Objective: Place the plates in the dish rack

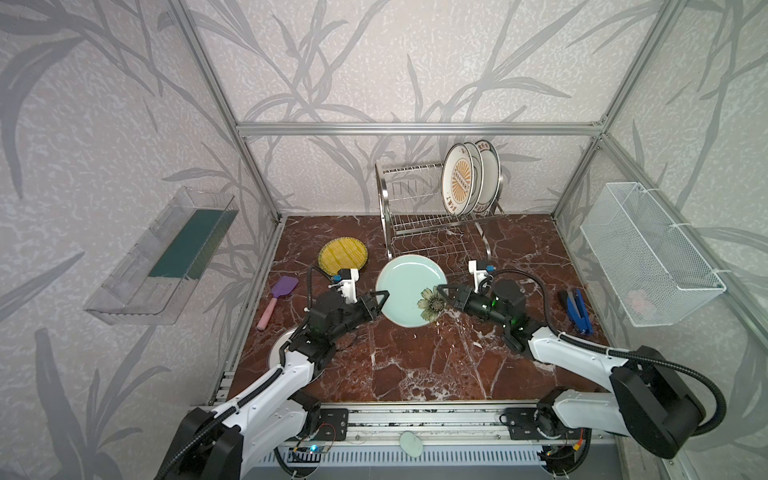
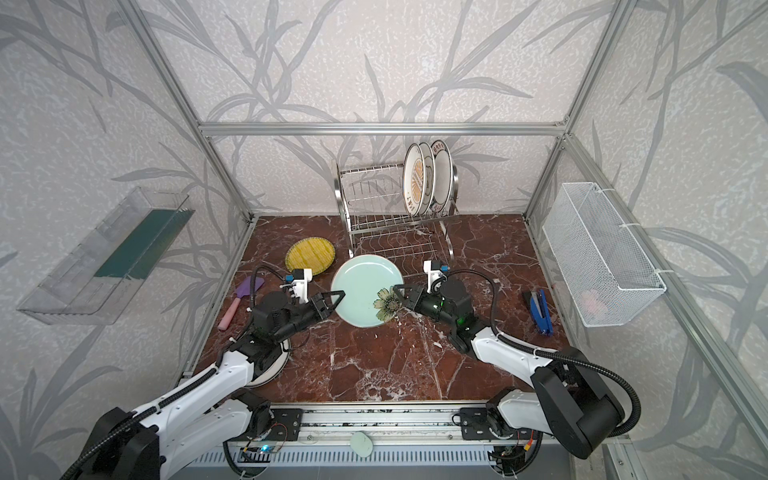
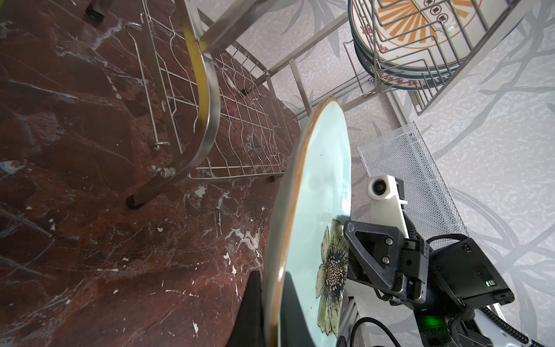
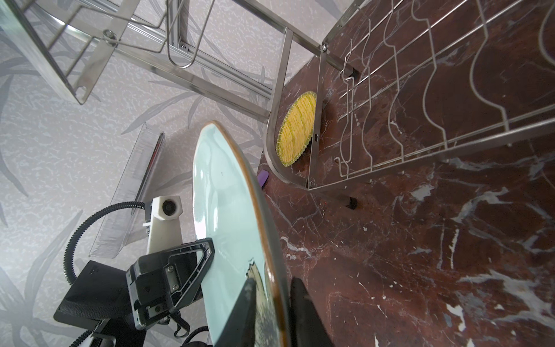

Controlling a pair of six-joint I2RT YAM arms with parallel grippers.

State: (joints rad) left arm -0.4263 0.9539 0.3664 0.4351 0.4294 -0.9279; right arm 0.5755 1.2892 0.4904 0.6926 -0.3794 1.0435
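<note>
Nearest, one white plate lies flat on the counter under the left arm. Past it two claws share one tilted teal plate — the left claw clamped tight on its rim, the right claw astride the opposite, flowered rim with its jaws slightly parted. Farther back one yellow plate lies flat beside the rack, whose upper shelf holds three plates upright — six in all.
</note>
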